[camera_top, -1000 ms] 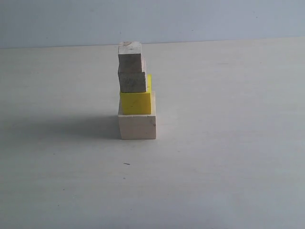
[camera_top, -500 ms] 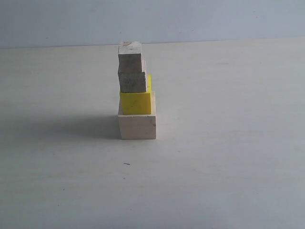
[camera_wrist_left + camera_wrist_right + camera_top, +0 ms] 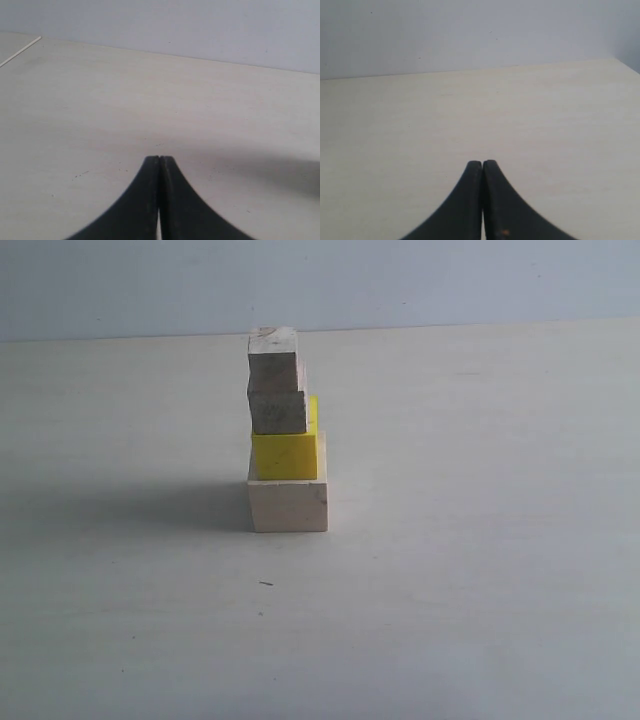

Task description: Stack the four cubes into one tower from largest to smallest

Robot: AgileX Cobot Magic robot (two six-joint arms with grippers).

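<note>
In the exterior view the tower stands left of the table's middle. Its base is the large pale wooden cube [image 3: 288, 504]. The yellow cube [image 3: 286, 451] rests on it, then a small wooden cube [image 3: 279, 411], and another small wooden cube [image 3: 273, 362] sits at the top. Both small ones are shifted slightly toward the left edge. Neither gripper appears in the exterior view. My left gripper [image 3: 159, 158] is shut over bare table, with nothing between its fingers. My right gripper [image 3: 482, 162] is also shut and empty above bare table. No cube shows in either wrist view.
The pale table [image 3: 480, 540] ends at a grey-blue wall [image 3: 400, 280] behind the tower. The tower's shadow [image 3: 150, 505] falls to its left. A table edge [image 3: 20, 50] shows in the left wrist view.
</note>
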